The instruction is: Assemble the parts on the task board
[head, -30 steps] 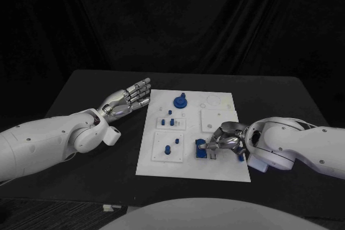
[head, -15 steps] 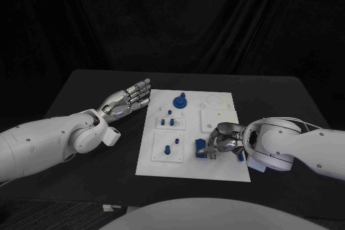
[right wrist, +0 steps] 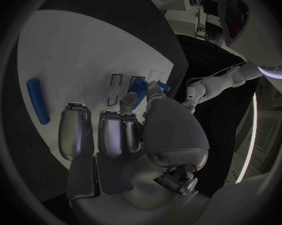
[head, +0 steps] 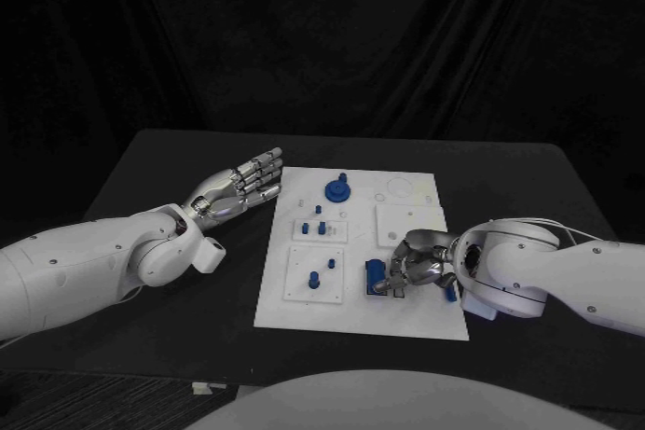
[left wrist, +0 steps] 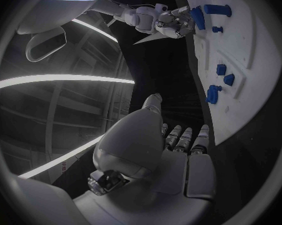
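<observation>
My left hand lies off the task board's nine o'clock edge, palm facing sideways and down, fingers wide and straight, holding nothing; my left wrist camera shows the same flat palm with the fingers pointing toward the board.

Across the board from nine o'clock toward three: a small blue peg stands in the near-left plate, two short blue parts sit in the plate beyond it, and a round blue knob stands toward twelve o'clock.

My right hand sits on the board's near-right quarter, fingers curled narrow onto a blue block. From the head camera I cannot tell whether I grip it. My right wrist camera shows more: thumb touching a blue piece in its outlined slot, and a long blue bar lying loose on the white surface.
</observation>
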You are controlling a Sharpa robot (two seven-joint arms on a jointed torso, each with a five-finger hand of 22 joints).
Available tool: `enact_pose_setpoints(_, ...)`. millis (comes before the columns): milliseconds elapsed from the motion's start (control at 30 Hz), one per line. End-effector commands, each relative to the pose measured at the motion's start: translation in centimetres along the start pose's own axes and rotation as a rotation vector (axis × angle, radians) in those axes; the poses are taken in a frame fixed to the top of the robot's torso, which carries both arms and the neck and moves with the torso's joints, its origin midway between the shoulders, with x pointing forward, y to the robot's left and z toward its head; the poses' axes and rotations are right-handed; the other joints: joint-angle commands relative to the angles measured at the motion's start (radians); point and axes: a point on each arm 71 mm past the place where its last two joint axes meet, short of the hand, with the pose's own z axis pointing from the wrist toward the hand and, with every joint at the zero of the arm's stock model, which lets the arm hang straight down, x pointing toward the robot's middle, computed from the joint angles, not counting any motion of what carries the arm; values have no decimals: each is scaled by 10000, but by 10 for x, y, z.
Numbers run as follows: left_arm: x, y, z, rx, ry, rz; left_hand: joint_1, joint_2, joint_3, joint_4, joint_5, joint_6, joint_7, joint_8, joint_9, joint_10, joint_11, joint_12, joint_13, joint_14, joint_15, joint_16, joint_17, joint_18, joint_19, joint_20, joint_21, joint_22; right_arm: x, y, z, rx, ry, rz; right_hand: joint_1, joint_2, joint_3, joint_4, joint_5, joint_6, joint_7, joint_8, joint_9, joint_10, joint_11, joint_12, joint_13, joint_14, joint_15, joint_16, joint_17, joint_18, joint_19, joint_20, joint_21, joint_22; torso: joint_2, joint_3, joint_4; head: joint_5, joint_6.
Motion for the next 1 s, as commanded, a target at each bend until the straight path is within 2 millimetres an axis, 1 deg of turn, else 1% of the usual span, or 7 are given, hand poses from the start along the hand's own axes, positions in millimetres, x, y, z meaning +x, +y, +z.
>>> enact_pose_setpoints(33, 2, 0, 1, 102, 100, -150, 4, 129, 29, -22, 52, 30, 131, 54, 23, 10, 87, 65, 6, -4, 83, -36, -16, 147, 73, -1, 61, 11, 1, -1, 1, 30, 48, -116, 121, 86, 19, -77, 27, 127, -29, 118, 448, 1038, -95, 26, 2633, 802, -88, 51, 1230, 74, 285, -83, 31, 2021, 5, 4, -7, 20, -2)
enact_pose_setpoints(233, 2, 0, 1, 89, 103, -153, 2, 133, 34, -25, 54, 53, 156, 59, 27, 10, 96, 67, 6, -4, 86, -36, -16, 147, 74, 1, 62, 11, 1, -2, 2, 53, 82, -129, 138, 138, 28, -89, 13, 237, -34, 261, 481, 1038, -99, 26, 2633, 810, -92, 66, 1266, 71, 291, -86, 46, 2026, -4, 4, -13, 16, -2)
enact_pose_setpoints(333, 2, 0, 1, 80, 111, -158, 0, 138, 40, -29, 55, 73, 178, 64, 31, 12, 108, 78, 8, -4, 85, -36, -16, 146, 77, 1, 63, 14, 2, -2, 3, 85, 182, -180, 171, 184, 1, -141, -127, 421, -55, 487, 522, 1038, -116, 26, 2633, 814, -104, 74, 1282, 69, 295, -96, 56, 2029, -6, 4, -13, 31, -2)
enact_pose_setpoints(467, 2, 0, 1, 67, 128, -170, 0, 141, 44, -31, 55, 89, 190, 68, 34, 12, 116, 81, 8, -4, 85, -36, -16, 146, 77, 1, 63, 12, 5, -2, 4, 149, 381, -278, 222, 152, -56, -222, -336, 525, -75, 615, 536, 1038, -132, 26, 2633, 815, -118, 77, 1288, 68, 298, -108, 63, 2031, -7, 8, -9, 30, -2)
enact_pose_setpoints(533, 2, 0, 1, 58, 134, -175, 0, 141, 44, -31, 55, 89, 190, 68, 34, 12, 116, 81, 8, -4, 85, -36, -16, 146, 77, 1, 63, 12, 6, -2, 5, 184, 498, -326, 243, 88, -139, -283, -660, 535, -82, 667, 535, 1038, -142, 26, 2633, 816, -128, 83, 1300, 65, 301, -120, 75, 2034, -9, 8, -11, 31, -2)
enact_pose_setpoints(633, 2, 0, 1, 49, 139, -179, 0, 144, 47, -35, 55, 106, 204, 72, 37, 13, 125, 83, 9, -4, 84, -36, -16, 146, 76, 1, 63, 8, 8, -3, 6, 219, 618, -375, 226, -2, -206, -296, -877, 493, -83, 659, 524, 1038, -143, 26, 2633, 817, -130, 86, 1307, 66, 297, -125, 70, 2031, -9, 11, -8, 37, -2)
enact_pose_setpoints(1000, 2, 0, 0, 29, 153, -192, -1, 148, 55, -43, 56, 151, 238, 84, 45, 13, 146, 88, 9, -4, 84, -36, -16, 145, 79, 2, 64, 11, 11, -5, 7, 259, 729, -382, 208, -285, -279, -248, -1061, 441, -82, 683, 520, 1038, -142, 26, 2633, 812, -132, 78, 1289, 65, 296, -129, 75, 2032, -5, 6, -9, 31, -2)
